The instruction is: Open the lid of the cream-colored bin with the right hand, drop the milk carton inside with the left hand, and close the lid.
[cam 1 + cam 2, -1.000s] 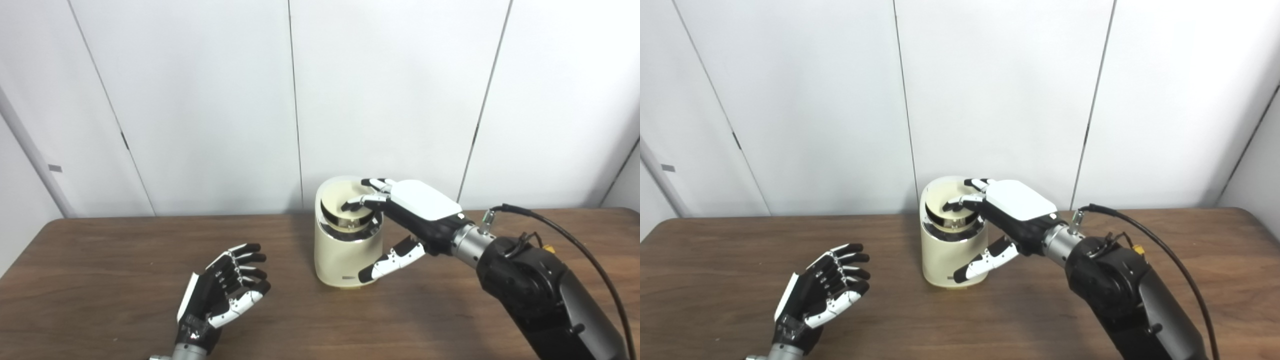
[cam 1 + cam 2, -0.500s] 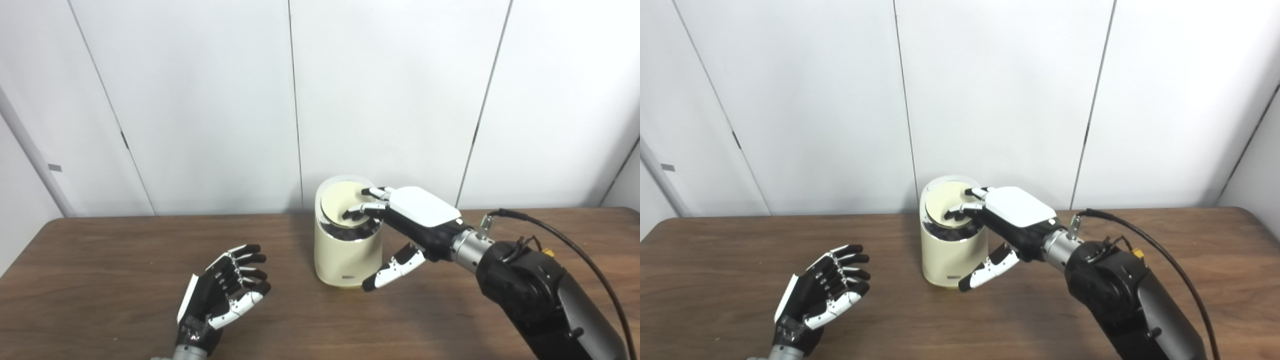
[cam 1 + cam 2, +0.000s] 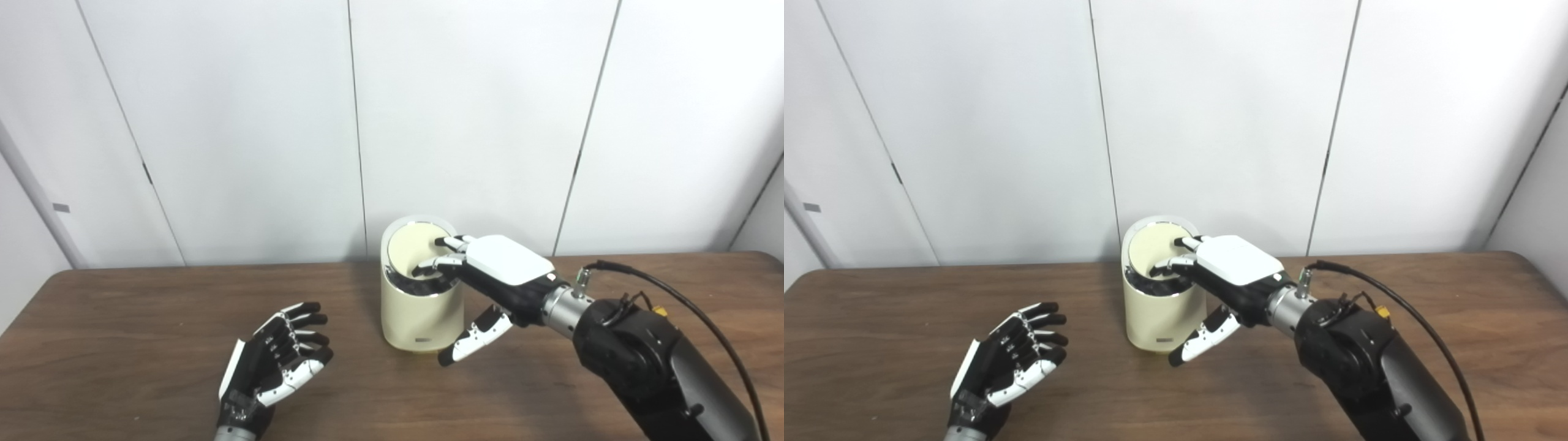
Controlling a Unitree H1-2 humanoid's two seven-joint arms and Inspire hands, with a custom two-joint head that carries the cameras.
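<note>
My right hand (image 3: 490, 275) rests spread fingers, gripping nothing, on the lid (image 3: 411, 248) of the cream-colored bin (image 3: 416, 312) near the table's (image 3: 122, 318) back edge. My left hand (image 3: 275, 361) lies open and empty near the front edge, with bare wood between it and the bin.

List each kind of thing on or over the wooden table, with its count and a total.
Cream-colored bin with its lid: 1
Robot hand: 2, left robot hand, right robot hand
Milk carton: 0 visible
Total: 3
</note>
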